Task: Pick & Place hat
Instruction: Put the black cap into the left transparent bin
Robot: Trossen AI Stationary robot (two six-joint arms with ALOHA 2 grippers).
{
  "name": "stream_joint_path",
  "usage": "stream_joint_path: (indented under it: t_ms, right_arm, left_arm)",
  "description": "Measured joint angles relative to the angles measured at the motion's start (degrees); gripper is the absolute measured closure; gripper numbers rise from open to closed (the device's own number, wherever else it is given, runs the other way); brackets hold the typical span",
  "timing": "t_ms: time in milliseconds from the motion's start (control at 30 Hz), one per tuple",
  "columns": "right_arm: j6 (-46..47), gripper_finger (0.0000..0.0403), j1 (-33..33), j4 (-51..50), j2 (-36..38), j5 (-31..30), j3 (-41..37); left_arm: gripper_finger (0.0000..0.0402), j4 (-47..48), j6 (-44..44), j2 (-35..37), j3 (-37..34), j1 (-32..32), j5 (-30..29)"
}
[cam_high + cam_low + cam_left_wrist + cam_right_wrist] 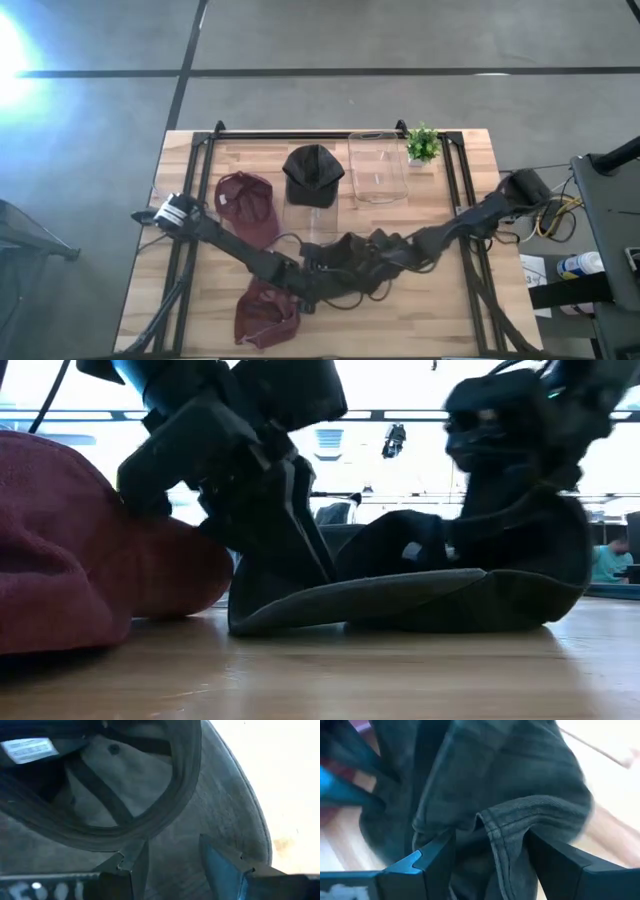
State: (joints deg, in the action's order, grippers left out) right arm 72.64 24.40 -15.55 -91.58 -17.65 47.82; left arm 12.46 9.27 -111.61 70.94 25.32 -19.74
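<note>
Gripping stage on the dark hat (352, 262), which lies mid-bench toward the front edge | left hand (170, 862) wide over its brim | right hand (487, 857) wide astride a crown fold (not clamped) | next: close, then lift together | low view alone shows the brim flat on the bench (400, 670).

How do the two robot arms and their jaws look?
Both arms are dark, jointed links. The left arm carries a white-marked joint, the right arm loose cables near its base. The jaws are flat dark plates, with bluish edges in both wrist views.
</note>
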Motion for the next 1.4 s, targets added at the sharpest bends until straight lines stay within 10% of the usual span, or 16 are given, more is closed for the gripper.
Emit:
stream_joint_path:
  t_ms: [633, 1067, 1400]
  right_arm:
    - [-20.4, 0.0168, -5.3, 0.1, -19.3, 10.4, 18.0]
    - [-36.8, 0.0168, -4.9, -7.5, -10.9, 7.0, 19.5]
    - [-55.2, 0.0168, -5.3, -12.6, -3.3, 5.8, 14.0]
  left_arm:
    - [0.0235, -1.4, 3.3, 0.3, -0.1, 0.5, -9.8]
    - [0.0235, 13.8, 1.3, 12.3, 0.0, 1.3, -12.3]
    - [0.0235, 13.5, 7.0, 11.2, 0.0, 4.5, 2.4]
